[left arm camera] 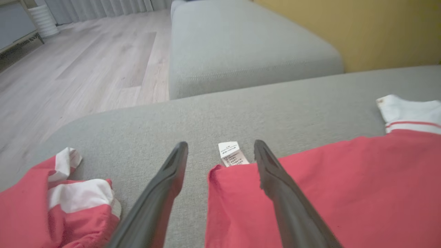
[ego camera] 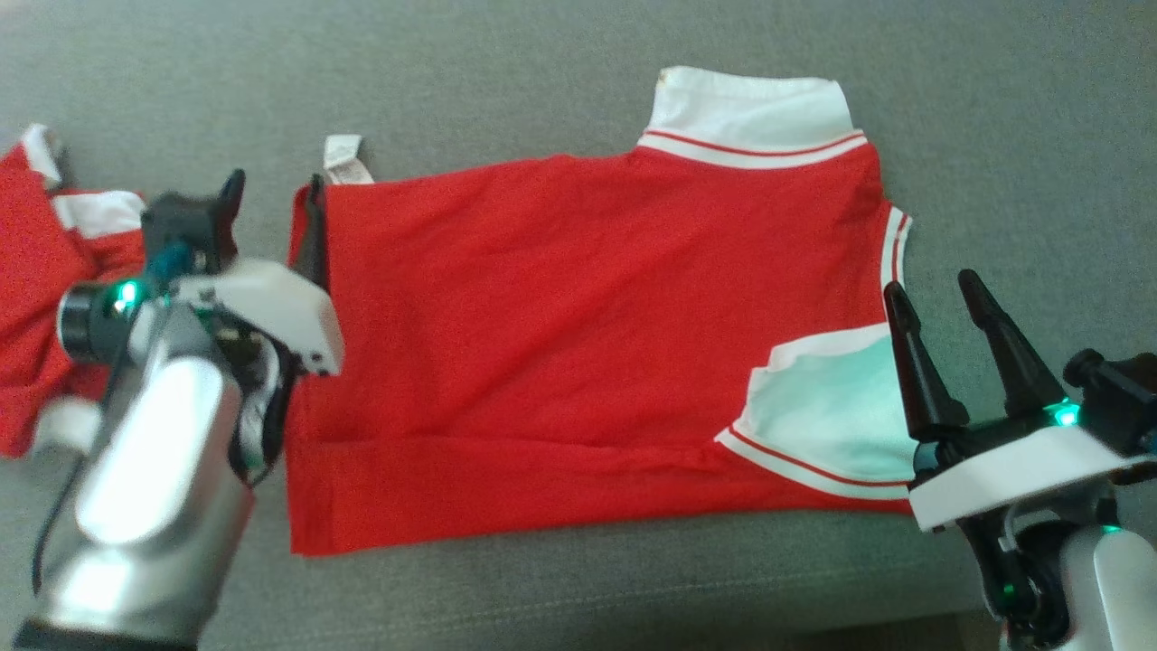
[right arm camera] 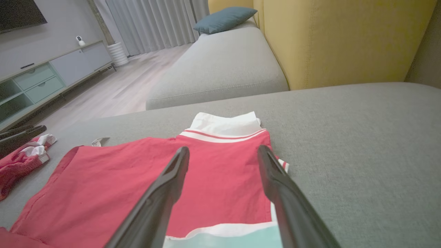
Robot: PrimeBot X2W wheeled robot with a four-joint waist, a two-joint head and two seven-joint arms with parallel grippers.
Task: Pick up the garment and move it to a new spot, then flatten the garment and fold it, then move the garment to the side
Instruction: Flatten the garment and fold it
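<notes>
The garment (ego camera: 578, 344), red with a white collar (ego camera: 750, 113) and white sleeve trim, lies folded flat on the grey sofa seat (ego camera: 994, 136). My left gripper (ego camera: 271, 212) is open at the garment's left edge. One finger is over the red cloth and the other over bare cushion. In the left wrist view the white care label (left arm camera: 231, 153) sits between the left gripper's (left arm camera: 220, 144) fingertips, beside the garment (left arm camera: 327, 193). My right gripper (ego camera: 933, 289) is open at the right edge, by the white sleeve. The right wrist view looks along the right gripper (right arm camera: 223, 149) across the garment (right arm camera: 137, 179) toward the collar (right arm camera: 224, 125).
A second red and white garment (ego camera: 36, 271) lies crumpled at the left, close to my left arm. Behind the seat stand a yellow backrest (right arm camera: 344, 38) and another grey cushion (right arm camera: 220, 65) with a blue pillow (right arm camera: 224, 19). Wooden floor (left arm camera: 86, 69) drops off beyond the seat edge.
</notes>
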